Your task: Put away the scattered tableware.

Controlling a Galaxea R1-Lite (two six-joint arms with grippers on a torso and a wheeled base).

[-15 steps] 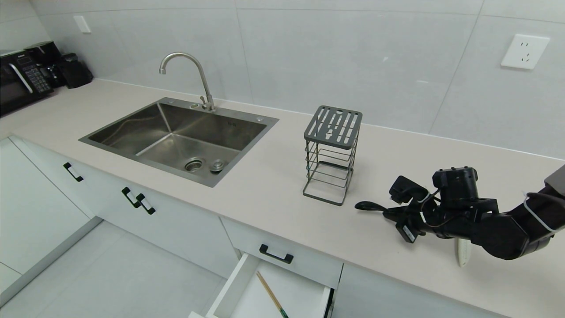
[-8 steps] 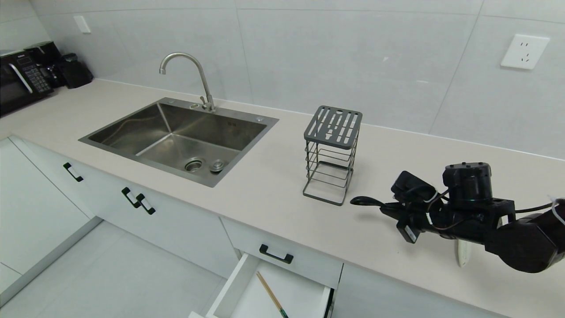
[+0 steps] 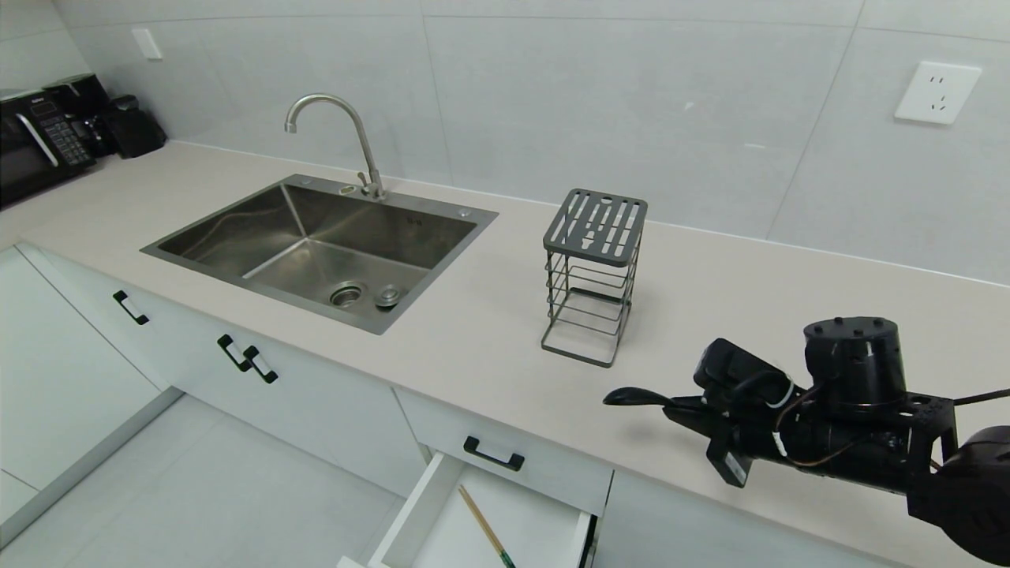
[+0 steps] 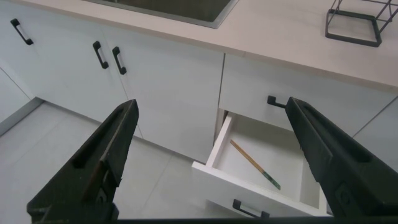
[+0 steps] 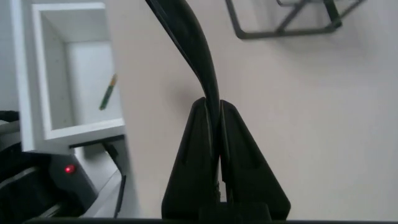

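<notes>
My right gripper (image 3: 698,410) is shut on the handle of a black spoon (image 3: 635,396), held level above the counter near its front edge, to the right of the open drawer (image 3: 521,528). The spoon's bowl points toward the robot's left. In the right wrist view the spoon (image 5: 186,37) sticks out from the closed fingers (image 5: 205,143) over the counter. A single wooden chopstick (image 3: 485,530) lies in the white drawer (image 4: 292,168). My left gripper (image 4: 210,104) hangs open in front of the cabinets, with the chopstick (image 4: 255,165) seen between its fingers.
A dark wire rack (image 3: 593,276) stands on the beige counter (image 3: 489,331) behind the spoon. The steel sink (image 3: 473,214) with its faucet (image 3: 347,134) lies to the left. A microwave (image 3: 31,142) sits far left. Cabinet doors with black handles (image 3: 246,359) face the floor.
My right arm has moved toward the counter's front edge with the spoon, which has shifted left and forward. The left arm, rack and drawer have stayed as they were.
</notes>
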